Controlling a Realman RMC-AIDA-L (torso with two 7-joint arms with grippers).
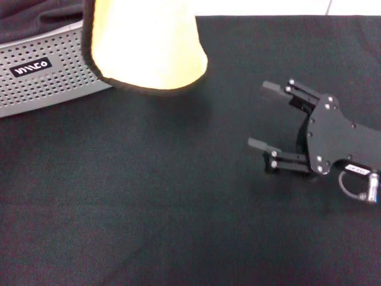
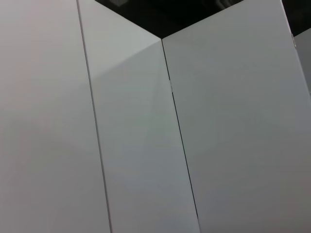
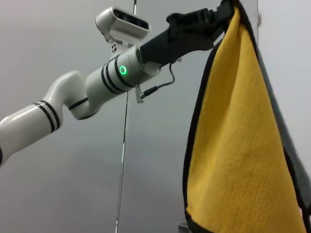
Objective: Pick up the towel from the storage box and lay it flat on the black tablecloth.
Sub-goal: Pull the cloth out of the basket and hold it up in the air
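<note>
Head view: I am seeing the towel (image 1: 146, 44) hanging in the air with its yellow-orange face toward the camera and its dark edge trim running down one side and along the bottom. Its lower edge is hanging above the black tablecloth (image 1: 149, 202) and partly in front of the near corner of the storage box (image 1: 50, 77); I cannot tell whether the hem is touching the cloth. The box is sitting at the far left of the table, its perforated wall and black label with white logo facing me, and a dark grey cloth (image 1: 36, 21) is lying inside it.

Right wrist view: I am holding the towel (image 3: 233, 145) up by one top corner with the left claw (image 3: 221, 12), which is clenched on that corner at the end of the white left arm (image 3: 73, 97); the towel is draping straight down, yellow face outward, with a strip of the grey face showing along one edge.

Head view again: I am slowly moving the right claw (image 1: 259, 116) well above the tablecloth on the right, well apart from the towel, its two fingers spread wide and grasping nothing.

Left wrist view: only pale wall panels (image 2: 146, 145) are showing.
</note>
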